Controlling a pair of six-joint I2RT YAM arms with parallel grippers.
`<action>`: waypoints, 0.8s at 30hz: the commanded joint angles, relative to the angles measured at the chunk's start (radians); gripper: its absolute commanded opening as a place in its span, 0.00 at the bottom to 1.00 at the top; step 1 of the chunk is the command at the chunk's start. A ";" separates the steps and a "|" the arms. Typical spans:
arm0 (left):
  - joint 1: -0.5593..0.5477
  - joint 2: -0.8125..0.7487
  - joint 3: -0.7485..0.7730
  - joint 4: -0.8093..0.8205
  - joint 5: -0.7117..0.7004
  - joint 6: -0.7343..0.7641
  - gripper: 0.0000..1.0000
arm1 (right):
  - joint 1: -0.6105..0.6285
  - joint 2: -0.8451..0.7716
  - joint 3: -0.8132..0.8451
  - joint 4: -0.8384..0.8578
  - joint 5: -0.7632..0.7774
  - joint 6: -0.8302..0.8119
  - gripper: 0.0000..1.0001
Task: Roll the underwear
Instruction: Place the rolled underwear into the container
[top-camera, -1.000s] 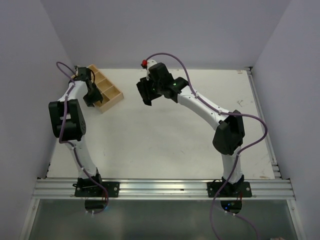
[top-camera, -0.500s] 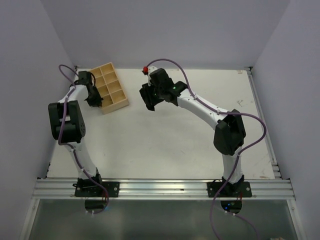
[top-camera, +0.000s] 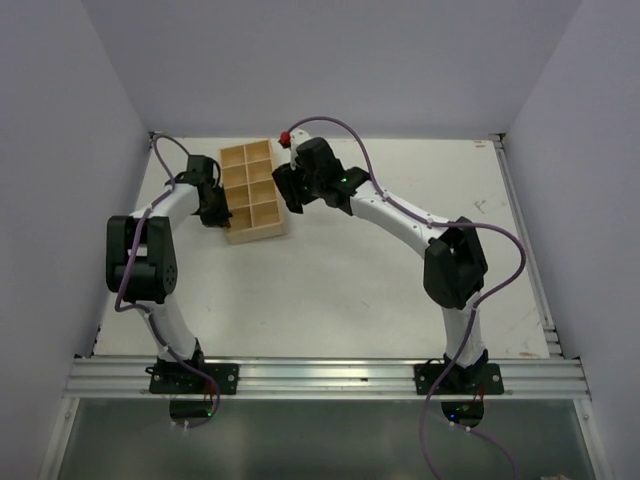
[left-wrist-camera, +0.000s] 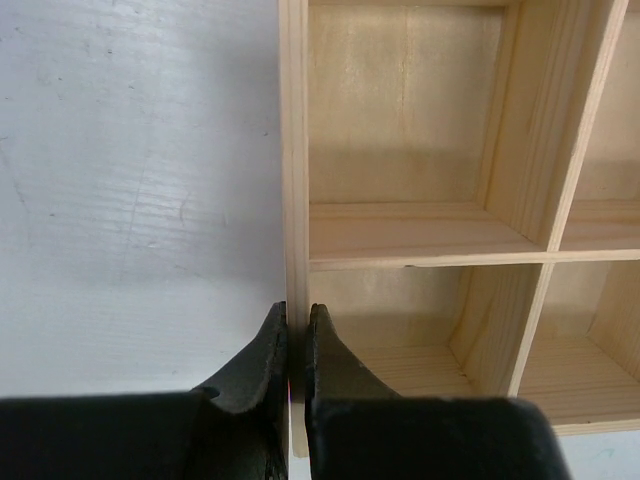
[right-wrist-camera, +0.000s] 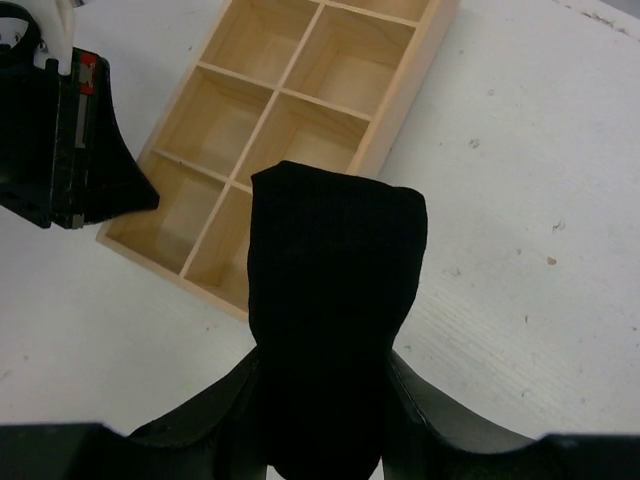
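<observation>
The underwear (right-wrist-camera: 335, 300) is a rolled black fabric bundle, and my right gripper (right-wrist-camera: 325, 385) is shut on it, a finger on each side. It hangs above the white table, just off the corner of a wooden compartment tray (right-wrist-camera: 300, 70). In the top view the right gripper (top-camera: 290, 190) sits at the tray's (top-camera: 255, 190) right edge. My left gripper (left-wrist-camera: 296, 315) is shut on the tray's thin side wall (left-wrist-camera: 294, 150), one finger outside and one inside a compartment. From above, the left gripper (top-camera: 218, 207) is at the tray's left side.
The tray's compartments (left-wrist-camera: 400, 110) that show are empty. The white table (top-camera: 400, 300) is boxed in by walls on three sides. An aluminium rail (top-camera: 330, 378) with both arm bases runs along the near edge.
The left gripper has shut on the tray's wall and dragged the tray right, towards the table's middle, turning it. The right gripper with the underwear has shifted slightly towards it.
</observation>
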 joint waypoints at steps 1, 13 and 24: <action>-0.010 -0.024 -0.029 -0.025 0.045 0.001 0.00 | 0.023 0.054 0.039 0.119 0.004 -0.022 0.01; -0.033 -0.030 -0.065 -0.008 0.058 -0.011 0.00 | 0.086 0.255 0.191 0.160 0.027 -0.081 0.01; -0.047 -0.047 -0.099 0.018 0.082 -0.027 0.00 | 0.132 0.321 0.154 0.193 0.101 -0.095 0.01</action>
